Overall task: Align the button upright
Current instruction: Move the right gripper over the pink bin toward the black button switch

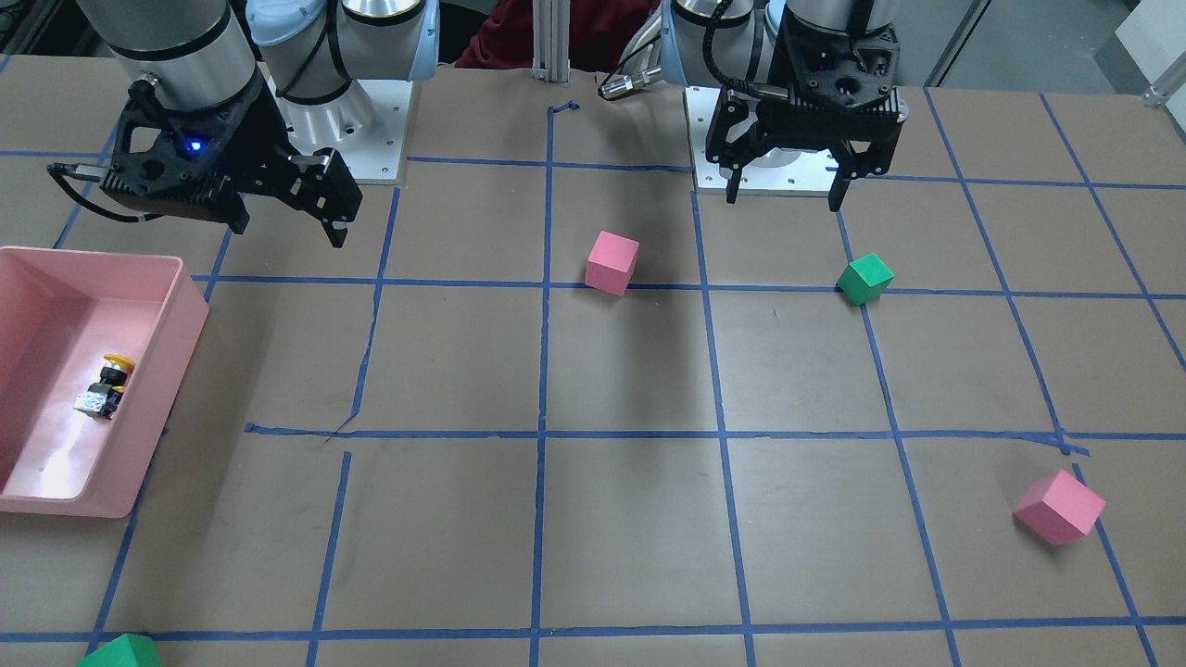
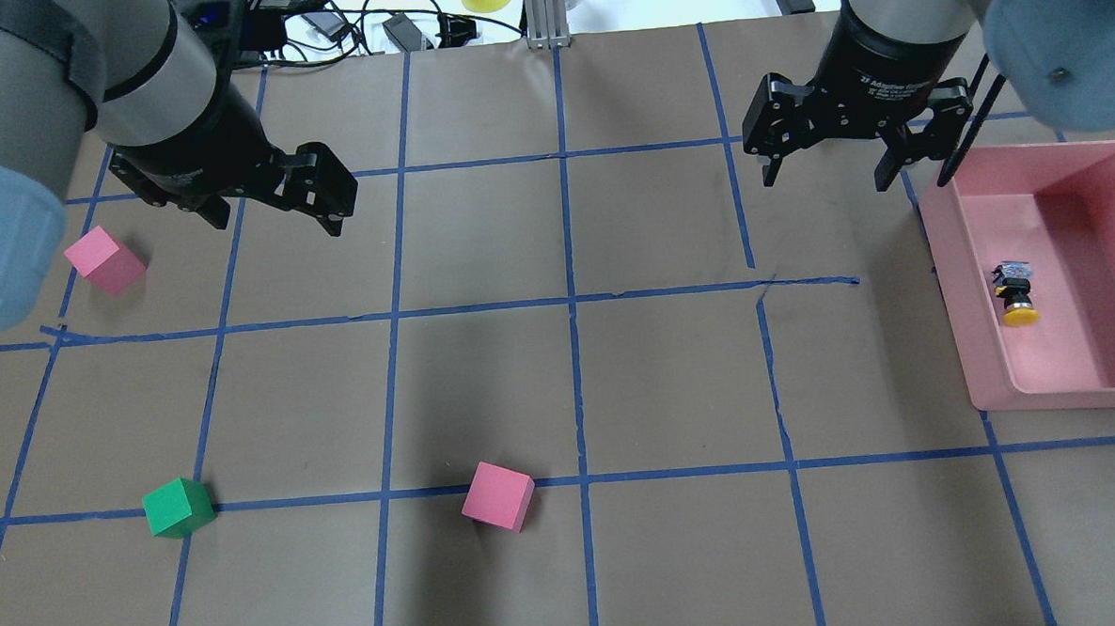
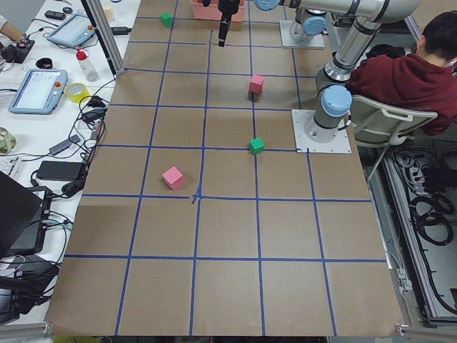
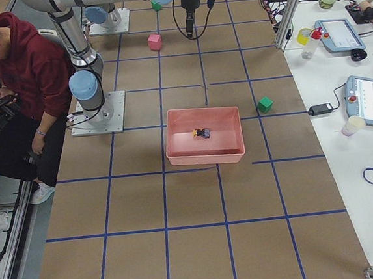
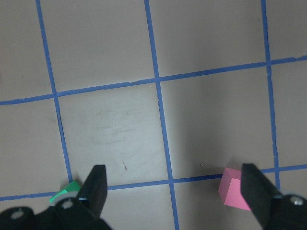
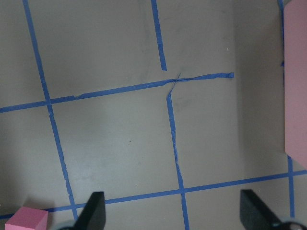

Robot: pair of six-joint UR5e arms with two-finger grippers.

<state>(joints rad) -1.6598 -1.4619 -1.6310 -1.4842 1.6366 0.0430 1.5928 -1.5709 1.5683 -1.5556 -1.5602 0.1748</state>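
The button (image 2: 1018, 295) lies on its side on the floor of a pink bin (image 2: 951, 268). Its yellow cap, black body and silvery base show in the front view (image 1: 109, 384) and, small, in the right side view (image 4: 202, 133). My right gripper (image 2: 825, 179) hangs open and empty above the table beside the bin, apart from the button; it also shows in the front view (image 1: 289, 230). Its wrist view shows only the bin's edge (image 6: 297, 81). My left gripper (image 2: 273, 217) is open and empty over the table's left side, also in the front view (image 1: 786, 196).
A pink cube (image 2: 103, 259), a green cube (image 2: 178, 506) and a second pink cube (image 2: 498, 495) stand on the brown, blue-taped table. Another green cube (image 1: 120, 653) sits at the front edge near the bin. A person in red (image 4: 23, 62) sits behind the robot.
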